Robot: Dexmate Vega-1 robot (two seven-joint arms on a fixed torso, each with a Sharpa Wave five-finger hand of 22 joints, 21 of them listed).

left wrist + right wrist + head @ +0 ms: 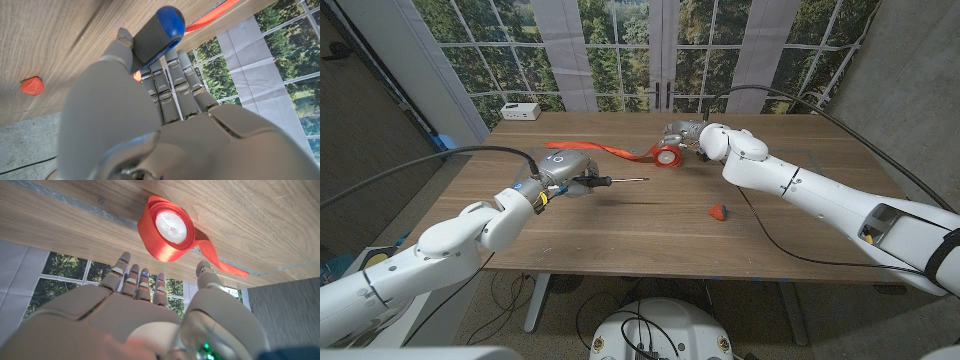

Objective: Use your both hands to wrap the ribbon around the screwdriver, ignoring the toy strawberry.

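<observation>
Two robot hands engaged. Left robot hand (560,176) grips screwdriver (605,181) by handle, well left of ribbon spool (667,155). Right robot hand (692,138) spread, empty, just beside spool. Ribbon soft, light, likely slippery: grasp spool itself. Toy strawberry (718,211) ignored on surface (620,230).

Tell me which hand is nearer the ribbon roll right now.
Right. The right hand hovers open right beside the ribbon roll; the left hand holds the screwdriver farther off, near the ribbon's loose tail.
</observation>
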